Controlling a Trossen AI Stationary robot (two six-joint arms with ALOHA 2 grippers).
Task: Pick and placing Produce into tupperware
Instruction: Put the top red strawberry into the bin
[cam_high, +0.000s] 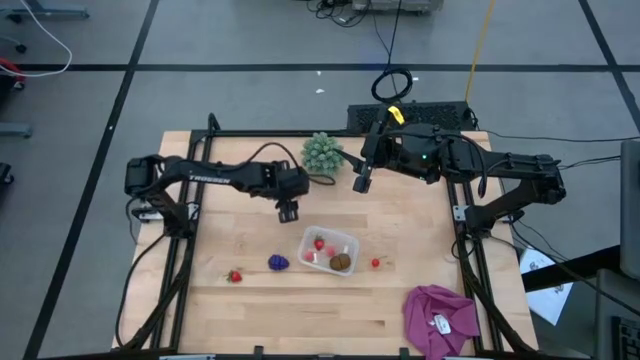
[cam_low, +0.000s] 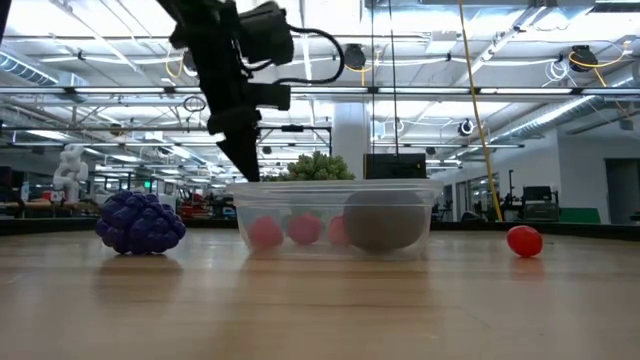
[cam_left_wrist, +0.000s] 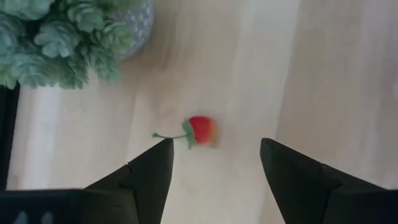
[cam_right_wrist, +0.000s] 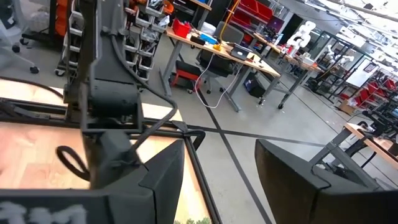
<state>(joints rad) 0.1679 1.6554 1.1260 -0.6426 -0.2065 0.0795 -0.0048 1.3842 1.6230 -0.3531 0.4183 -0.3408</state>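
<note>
Hovering with its fingers spread just behind the clear tupperware (cam_high: 329, 250), which already holds strawberries and the kiwi, the left gripper (cam_high: 288, 211) seems poised for loose produce, a red strawberry nearest, while the right gripper (cam_high: 361, 184), fingers apart, waits beside the green spiky plant (cam_high: 322, 152).

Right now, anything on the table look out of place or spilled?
Nothing spilled. The clear plastic rectangular tupperware sits upright with red strawberry pieces and the brown kiwi inside. The purple grape cluster and two red strawberries remain outside on the wood.
</note>
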